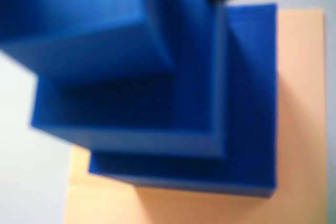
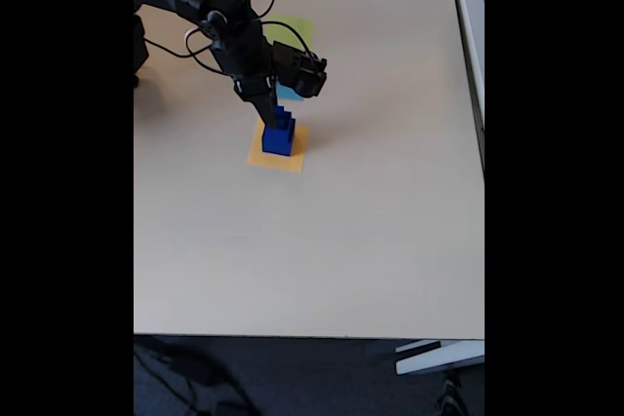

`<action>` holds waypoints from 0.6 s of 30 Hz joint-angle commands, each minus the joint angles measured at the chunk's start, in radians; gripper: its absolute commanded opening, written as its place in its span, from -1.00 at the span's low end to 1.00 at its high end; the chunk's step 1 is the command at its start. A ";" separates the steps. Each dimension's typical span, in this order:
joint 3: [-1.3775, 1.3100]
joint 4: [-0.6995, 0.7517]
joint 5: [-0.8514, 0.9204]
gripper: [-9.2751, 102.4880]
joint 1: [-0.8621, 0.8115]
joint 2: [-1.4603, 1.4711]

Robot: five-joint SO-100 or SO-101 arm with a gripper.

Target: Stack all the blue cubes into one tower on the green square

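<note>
Gripper (image 2: 276,109) sits right at the top of the cube stack (image 2: 279,133) — can't tell if it's clamped on the top cube or let go. Stack is on the orange square (image 2: 278,159), not the green one. Wrist view: three cubes (image 1: 157,129) stepped, largest at the bottom, blurred, orange square (image 1: 299,119) under them. Green square (image 2: 300,28) lies beyond the orange square, behind the arm, well apart from the stack; a light-blue square (image 2: 289,94) is between them.
</note>
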State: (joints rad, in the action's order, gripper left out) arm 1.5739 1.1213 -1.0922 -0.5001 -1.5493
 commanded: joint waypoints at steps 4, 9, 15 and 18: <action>-0.008 -0.015 0.003 -0.68 -0.005 -0.054; -0.006 -0.017 -0.003 -0.79 -0.003 -0.055; -0.006 -0.017 -0.008 -0.83 0.003 -0.064; -0.020 -0.015 -0.011 -0.83 0.009 -0.069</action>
State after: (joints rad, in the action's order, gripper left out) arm 1.5739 1.1213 -1.0922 -0.5001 -1.5493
